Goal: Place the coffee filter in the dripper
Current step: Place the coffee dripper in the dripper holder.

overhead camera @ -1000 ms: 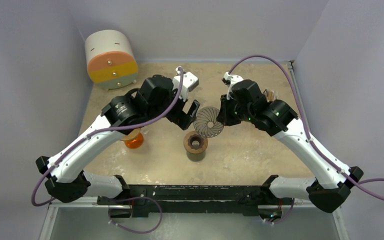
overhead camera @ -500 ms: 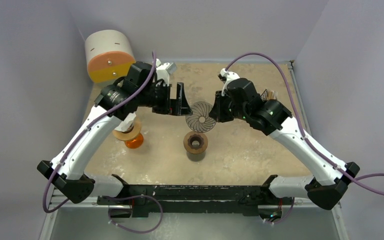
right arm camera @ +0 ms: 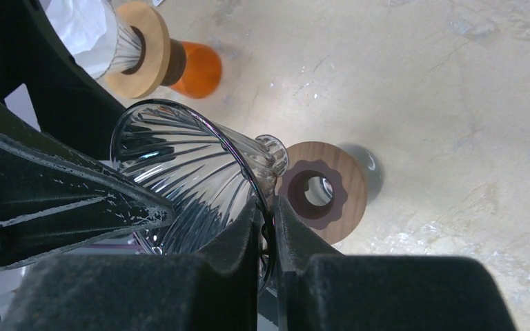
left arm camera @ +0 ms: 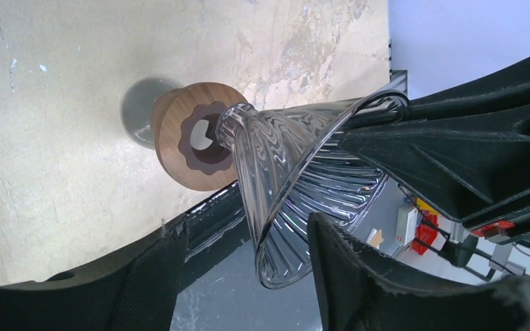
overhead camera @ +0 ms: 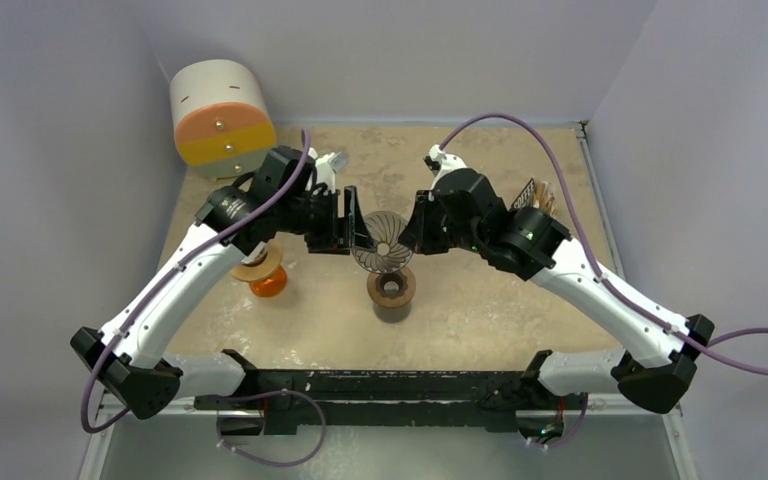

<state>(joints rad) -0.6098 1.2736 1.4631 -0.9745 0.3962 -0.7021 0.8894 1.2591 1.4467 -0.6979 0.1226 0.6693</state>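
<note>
Right gripper (right arm camera: 268, 221) is pinched on the rim of the glass dripper (right arm camera: 186, 158), with the glass wall between the jaws. My left gripper (left arm camera: 248, 269) is spread wide, one jaw either side of the dripper's mouth. I can't tell if either one touches glass. The dripper hangs in the air tilted, neck aimed down at the wooden ring (right arm camera: 352, 200) standing on the table (overhead camera: 480, 300), mouth facing my left wrist. The white paper filter (right arm camera: 83, 34) isn't in it. It sits off to the left in a wood-collared holder on an orange base (right arm camera: 200, 69), under my left forearm. So the left arm is nearer, and I'd guess it does the fetching.
</note>
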